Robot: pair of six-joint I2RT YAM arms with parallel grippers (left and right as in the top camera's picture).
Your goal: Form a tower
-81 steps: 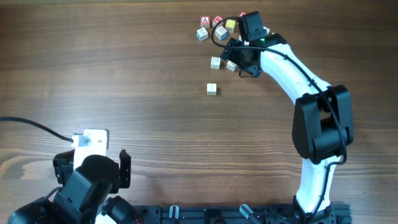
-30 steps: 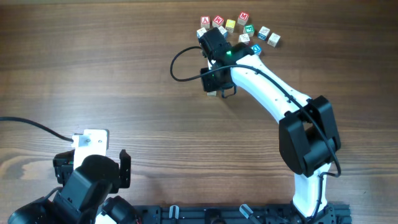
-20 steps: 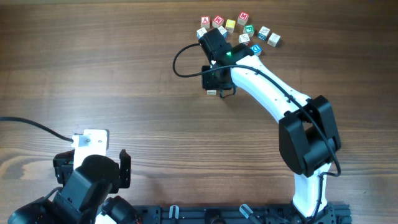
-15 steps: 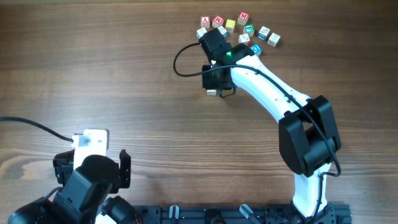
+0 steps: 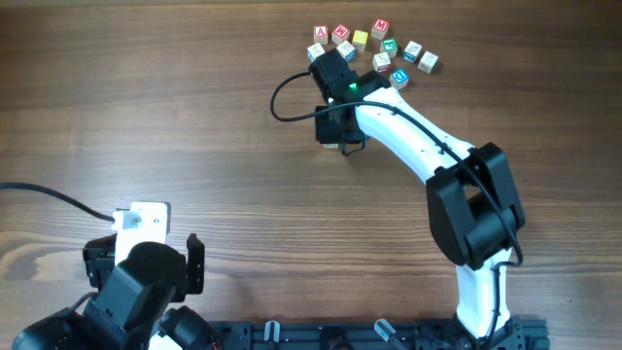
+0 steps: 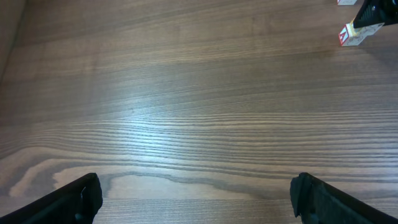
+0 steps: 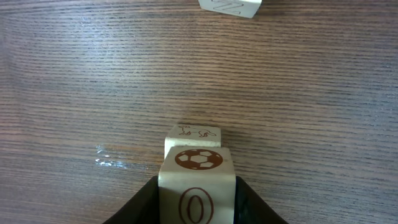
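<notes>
Right gripper (image 5: pixel 335 131) is down over the tower (image 7: pixel 198 158), out in the far middle of the tabletop (image 5: pixel 194 117), with the loose cubes (image 5: pixel 374 44) clustered just beyond it to the far right. From the right wrist the stack runs straight away from the jaws: the upper cube (image 7: pixel 196 199), marked with an O and a football, sits between them. The lower cube (image 7: pixel 193 132) peeks out beneath it, lined up and, as far as I can judge, square under it. The dark jaws hug the upper cube's two sides. Whether they are pressing it or have just let go, I cannot tell.

The tower's long axis is upright, in line with the gripper's own reach. So any pull-away looks like it wants to go straight up, since a sideways drift could drag the top cube off.

Left gripper (image 6: pixel 196 199) is parked at the near left, jaws spread wide on nothing, the tower well apart at its far right. The right arm is plainly the nearer one for the next cube.
</notes>
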